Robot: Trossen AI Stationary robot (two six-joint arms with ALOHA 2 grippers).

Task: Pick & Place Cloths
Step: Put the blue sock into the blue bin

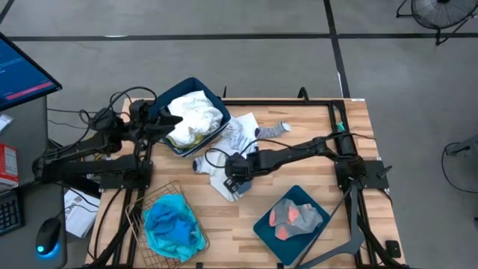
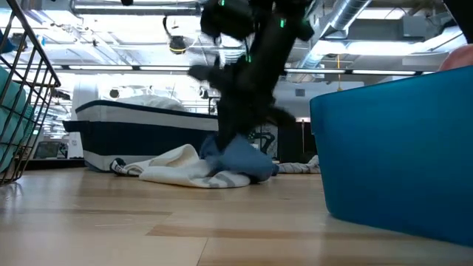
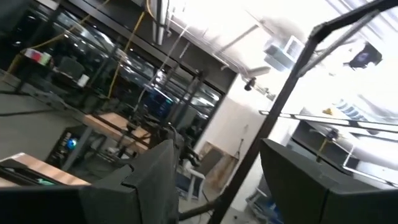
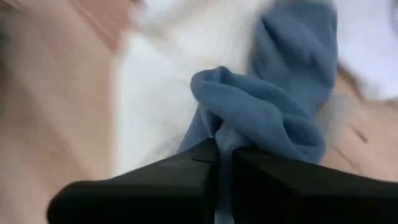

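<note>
My right gripper [image 1: 237, 176] is down at the table's middle, shut on a blue cloth [image 4: 267, 106] that sits on a white cloth [image 1: 226, 187]. In the low view, the blue cloth [image 2: 238, 161] bunches under the gripper, on top of the white cloth [image 2: 177, 168]. My left gripper [image 1: 167, 122] hovers open at the left rim of the far dark blue bin [image 1: 213, 93], which holds white and yellow cloths [image 1: 196, 118]. A turquoise garment [image 1: 173, 228] fills the wire basket. Grey socks with orange bands [image 1: 295, 217] lie in the near blue bin. A striped sock [image 1: 273, 129] lies on the table. My right gripper pinches a bunched fold of the blue cloth [image 4: 227, 146] between its two fingers, coming from above and pointing down. The fold runs up into the gap between the fingers. The cloth bulges out below the fingertips, and its lower part [image 2: 244, 174] rests on the white cloth.
A patterned white cloth [image 1: 240, 134] lies beside the far bin. The wire basket [image 1: 142, 205] stands at the near left, the near blue bin [image 1: 265, 228] at the near right. Bare wood [image 1: 224, 232] shows between them. A desk with a monitor stands off the table's left side.
</note>
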